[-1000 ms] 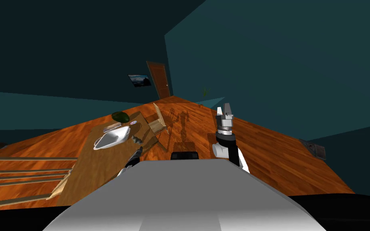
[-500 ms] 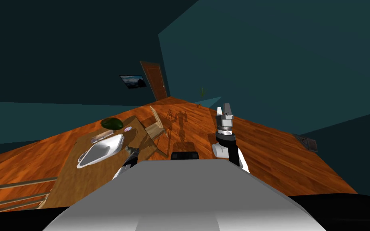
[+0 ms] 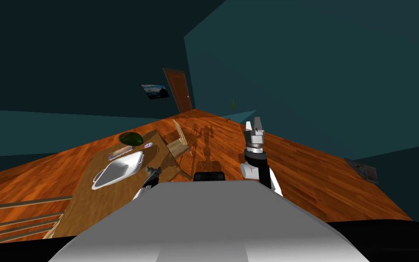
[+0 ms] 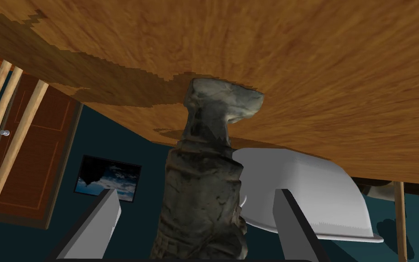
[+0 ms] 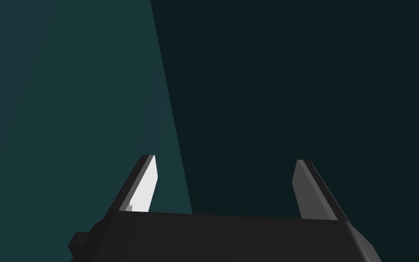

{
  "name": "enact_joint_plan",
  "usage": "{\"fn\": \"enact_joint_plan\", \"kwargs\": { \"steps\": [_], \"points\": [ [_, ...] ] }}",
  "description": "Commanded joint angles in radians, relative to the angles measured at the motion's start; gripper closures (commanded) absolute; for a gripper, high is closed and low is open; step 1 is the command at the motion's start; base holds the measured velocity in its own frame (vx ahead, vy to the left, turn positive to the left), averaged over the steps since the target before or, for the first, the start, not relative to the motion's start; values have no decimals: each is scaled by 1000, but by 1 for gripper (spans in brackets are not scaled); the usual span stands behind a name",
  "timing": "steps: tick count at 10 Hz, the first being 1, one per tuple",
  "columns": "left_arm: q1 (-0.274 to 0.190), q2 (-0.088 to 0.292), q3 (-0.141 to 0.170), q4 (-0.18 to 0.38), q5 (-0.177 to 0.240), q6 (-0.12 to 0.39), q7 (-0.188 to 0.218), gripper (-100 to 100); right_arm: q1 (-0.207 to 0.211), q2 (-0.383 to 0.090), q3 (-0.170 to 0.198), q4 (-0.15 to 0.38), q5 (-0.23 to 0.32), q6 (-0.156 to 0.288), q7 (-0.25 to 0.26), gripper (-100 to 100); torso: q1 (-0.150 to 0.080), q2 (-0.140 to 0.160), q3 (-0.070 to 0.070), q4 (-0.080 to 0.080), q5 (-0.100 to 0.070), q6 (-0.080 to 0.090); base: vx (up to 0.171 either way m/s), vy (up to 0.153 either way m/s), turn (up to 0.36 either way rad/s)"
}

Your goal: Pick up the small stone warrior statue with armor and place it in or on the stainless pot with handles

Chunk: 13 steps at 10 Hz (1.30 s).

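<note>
step: grasp stage by my read, left tool is around the statue but not closed on it
left tool: fingers spread, one on each side of the statue, a gap shows on both sides, no contact seen
statue place: on the counter, centre-left of the head frame, by the counter edge nearest the robot, just right of the pot
key relation: statue is straight ahead of the left tool, inside the finger gap; its long axis runs along the fingers, with the far end at the counter top; the squeeze would go across its narrow width
pot vs statue: in the left wrist view the pot lies beyond the statue on the right-finger side, near but not touching; short carry, judged
nearer arm: left, already at the statue; right tool is well apart, raised right of centre in the head frame
right tool: spread, holding nothing
counts: 1 statue, 1 pot (white, handled), 1 dark green round item, 1 small disc, 1 flat grey item, 2 wooden chairs, 2 tools
risk: statue surface is rough and uneven, so it may twist in the pinch, judged
</note>
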Motion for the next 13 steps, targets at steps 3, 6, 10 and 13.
{"fn": "enact_joint_plan", "kwargs": {
  "steps": [3,6,10,13],
  "points": [
    [0,-2,2,1,-3,-5,-2,100,0,0,0,0,0,0,0,0,-3,3,2,1,0,1,16,13,8],
    [-1,-2,2,1,-3,-5,-2,100,0,0,0,0,0,0,0,0,-3,5,3,1,0,1,0,0,0],
    [35,42,-41,-33,60,49,17,100,-1,0,0,0,0,0,0,0,-9,9,5,2,-1,2,-47,-50,-104],
    [44,26,-40,-27,48,39,7,100,0,0,0,0,0,0,0,0,-5,7,4,2,-1,1,-37,-42,-14]
  ]
}}
